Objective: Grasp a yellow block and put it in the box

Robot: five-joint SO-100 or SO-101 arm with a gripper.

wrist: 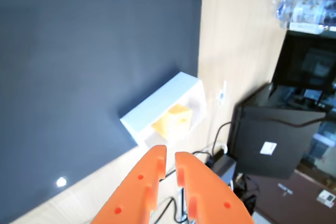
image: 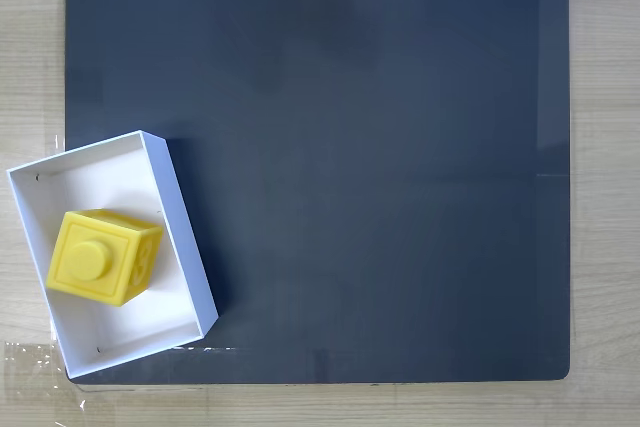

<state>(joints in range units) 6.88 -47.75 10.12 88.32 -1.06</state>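
Lower left of the fixed view: the block (image: 103,255) sits inside the box (image: 183,237), stud face up and turned a little askew, nearer the box's left wall than its right.
Box: white and shallow, it rests tilted at the lower left corner of the dark mat (image: 370,147), partly overhanging onto the pale wood surface (image: 600,147).
Jaws: at the bottom centre of the wrist view the orange gripper (wrist: 168,154) is raised well clear of the box, its tips nearly together with a thin slit between them, holding nothing.
Wrist view, middle: the block shows as a yellow patch within the box's white walls.
Stage, as judged: the drop looks done; what remains is the retreat.
Doing it well: keep the jaws high and back away clear of the thin walls, so the light box is not nudged or tipped.
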